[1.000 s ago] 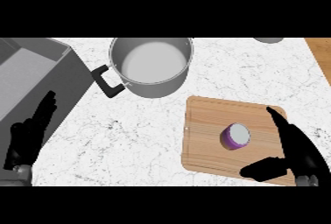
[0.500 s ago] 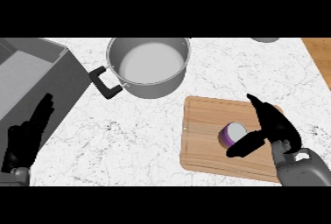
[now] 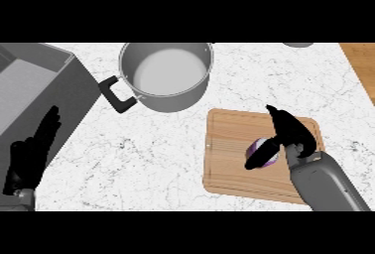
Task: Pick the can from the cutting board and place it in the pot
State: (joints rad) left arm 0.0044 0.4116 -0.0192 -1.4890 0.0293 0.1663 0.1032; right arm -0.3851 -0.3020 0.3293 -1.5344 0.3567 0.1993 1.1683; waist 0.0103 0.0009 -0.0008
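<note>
- The small purple can with a pale lid (image 3: 265, 151) stands on the light wooden cutting board (image 3: 234, 149), near the board's middle, on the white marbled surface (image 3: 161, 158).
- The black right hand (image 3: 291, 133) is directly at the can: its thumb crosses the can's near-left side and its fingers reach past the far-right side, so the can sits between them. The fingers look only partly curled; I judge the hand is closing around the can, not yet clenched on it.
- The can appears upright, its round top facing the camera, so its long axis runs vertically and a side-on wrap fits it.
- The black left hand (image 3: 29, 158) rests open with fingers up at the view's left edge, well apart from the board; the right hand is plainly the nearer one.
- The grey metal pot with a black handle (image 3: 170, 74) lies up and to the left of the can, beyond the board's far-left corner, so the carry will likely go that way.
</note>
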